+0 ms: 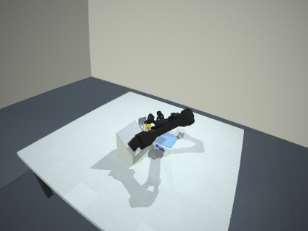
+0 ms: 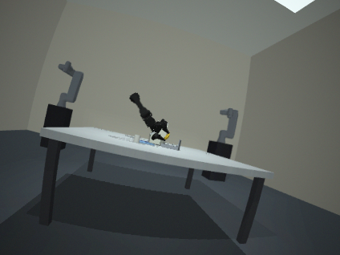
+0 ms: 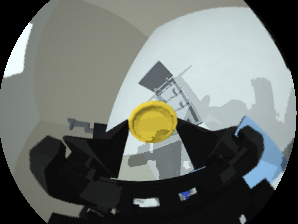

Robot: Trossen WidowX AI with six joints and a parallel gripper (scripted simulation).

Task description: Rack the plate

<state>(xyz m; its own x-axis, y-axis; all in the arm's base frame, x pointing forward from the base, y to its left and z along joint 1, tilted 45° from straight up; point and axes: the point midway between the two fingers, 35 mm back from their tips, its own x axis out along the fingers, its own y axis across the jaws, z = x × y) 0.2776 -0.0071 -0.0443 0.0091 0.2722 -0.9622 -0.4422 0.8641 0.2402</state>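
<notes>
A small yellow plate [image 1: 147, 126] [image 2: 167, 136] [image 3: 153, 123] is held between the fingers of my gripper [image 1: 149, 124] [image 2: 164, 135] [image 3: 153, 137], which is shut on it. The black arm stretches low across the white table [image 1: 73, 145] [image 2: 224, 162] and keeps the plate a little above the table top. The grey dish rack [image 1: 142, 119] [image 2: 173, 147] [image 3: 181, 98] stands just beyond the plate, with its rails showing in the wrist view behind the plate. I cannot tell whether the plate touches the rack.
A pale box-shaped block [image 1: 125, 145] stands under the arm's near end. A light blue mat [image 1: 168, 139] lies beside it, with a small white cup [image 1: 180, 134] [image 2: 136, 138] and a small blue object [image 1: 158, 147]. Two grey arms on black stands [image 2: 70, 86] [image 2: 228, 124] rise behind the table.
</notes>
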